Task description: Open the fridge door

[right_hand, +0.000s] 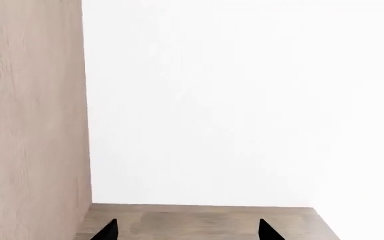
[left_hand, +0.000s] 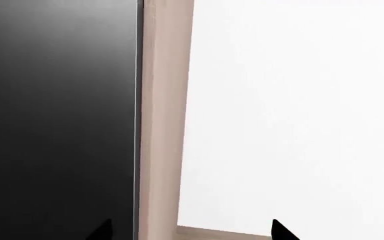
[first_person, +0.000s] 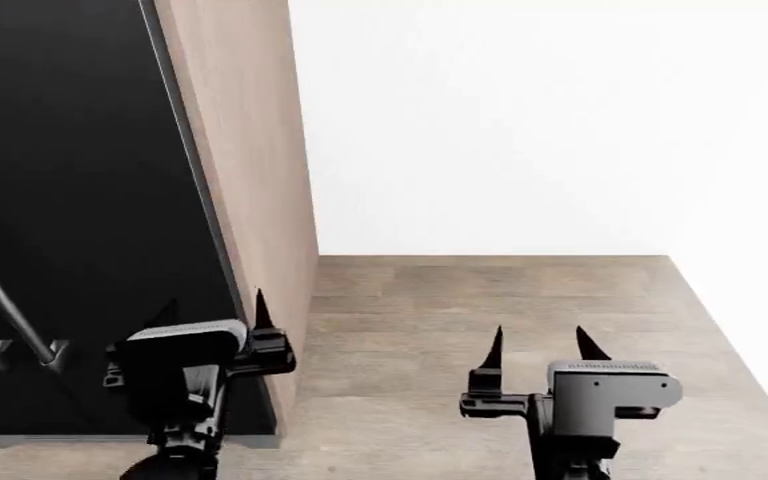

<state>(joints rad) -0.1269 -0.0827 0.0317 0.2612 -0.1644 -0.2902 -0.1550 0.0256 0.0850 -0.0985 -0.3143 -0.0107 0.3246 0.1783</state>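
The fridge [first_person: 77, 180] fills the left of the head view as a glossy dark door, shut. Its two bar handles [first_person: 11, 300] slant across the lower left corner. My left gripper [first_person: 213, 305] hangs open in front of the door's right edge, to the right of the handles and apart from them. In the left wrist view the dark door [left_hand: 58, 120] lies ahead and to the left of the left gripper [left_hand: 192, 231], whose tips are spread wide with nothing between them. My right gripper [first_person: 539, 340] is open over the floor, away from the fridge. The right wrist view shows the right gripper [right_hand: 186, 230] empty.
A light wooden side panel [first_person: 257, 150] stands against the fridge's right edge, also in the left wrist view as the wooden panel [left_hand: 162, 120] and in the right wrist view as the wooden panel [right_hand: 32, 120]. Beyond it are a white wall [first_person: 531, 120] and wood-look floor [first_person: 491, 290].
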